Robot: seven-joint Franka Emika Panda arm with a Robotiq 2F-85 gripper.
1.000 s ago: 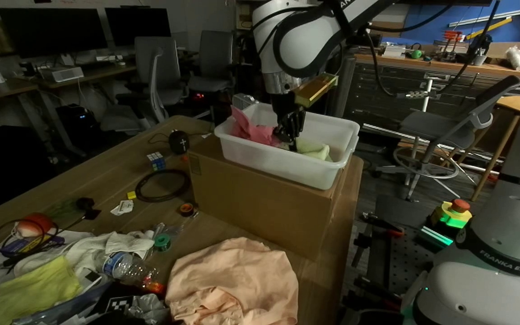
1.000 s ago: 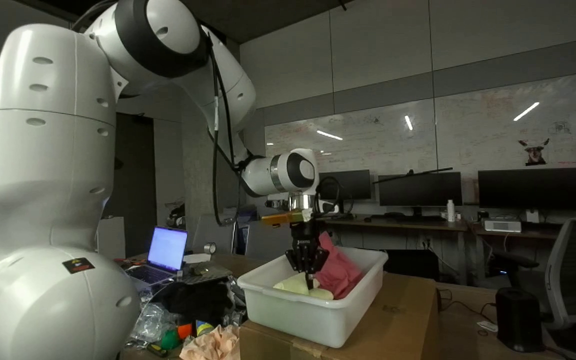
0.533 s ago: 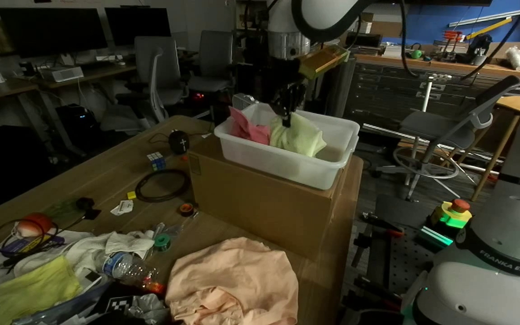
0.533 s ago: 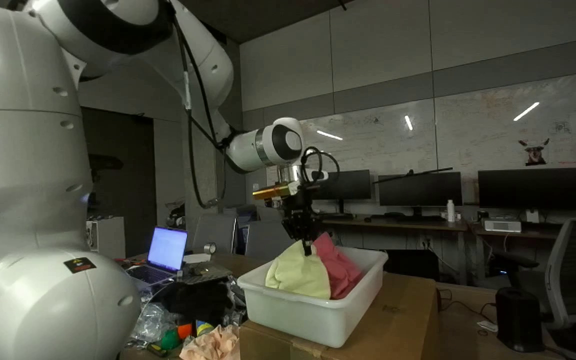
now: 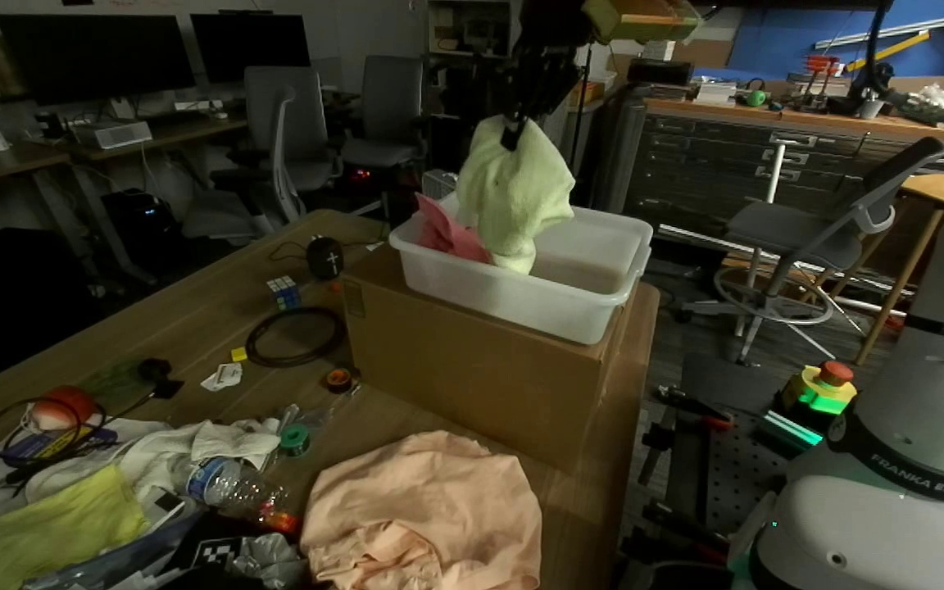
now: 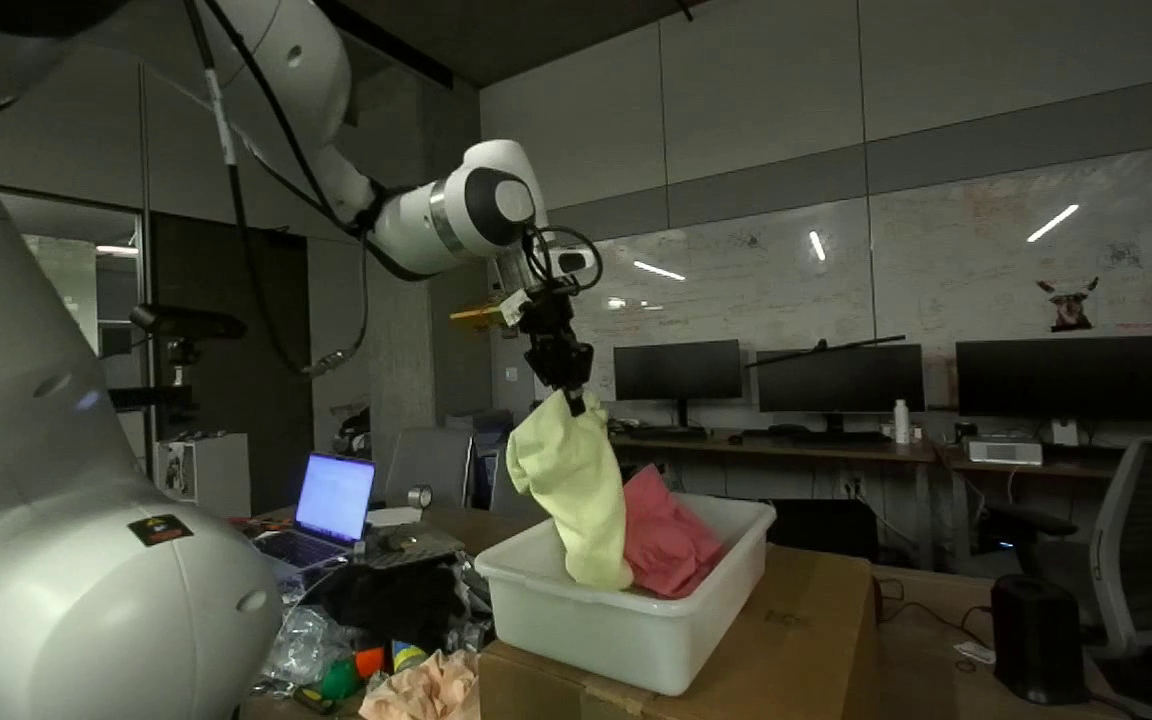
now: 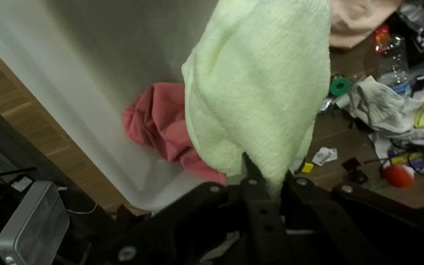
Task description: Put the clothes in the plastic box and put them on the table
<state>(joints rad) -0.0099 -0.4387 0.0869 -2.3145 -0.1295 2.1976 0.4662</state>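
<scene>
My gripper (image 5: 511, 135) is shut on a pale yellow-green cloth (image 5: 513, 188) and holds it above the white plastic box (image 5: 505, 299). The cloth (image 6: 576, 490) hangs down, its lower end inside the box (image 6: 586, 630); I cannot tell whether it touches the floor. In the wrist view the gripper's fingers (image 7: 269, 163) pinch a fold of the cloth (image 7: 260, 81). A pink-red cloth (image 6: 671, 540) lies crumpled in the box, beside the hanging cloth; it also shows in the wrist view (image 7: 164, 121). A peach cloth (image 5: 431, 500) lies bunched on the table (image 5: 390, 418).
The plastic box stands on a cardboard box (image 5: 472, 369). The table also bears a plastic bottle (image 5: 230, 483), a white cloth (image 5: 201, 447), a yellow cloth (image 5: 54, 524), a cable coil (image 5: 296, 360) and a puzzle cube (image 5: 283, 291). A laptop (image 6: 336, 495) stands behind the clutter.
My gripper was low in the box at the yellow-green cloth. It has risen, lifting the cloth into a long hanging shape, and moved back toward the robot's base. The pink-red cloth stays in the box.
</scene>
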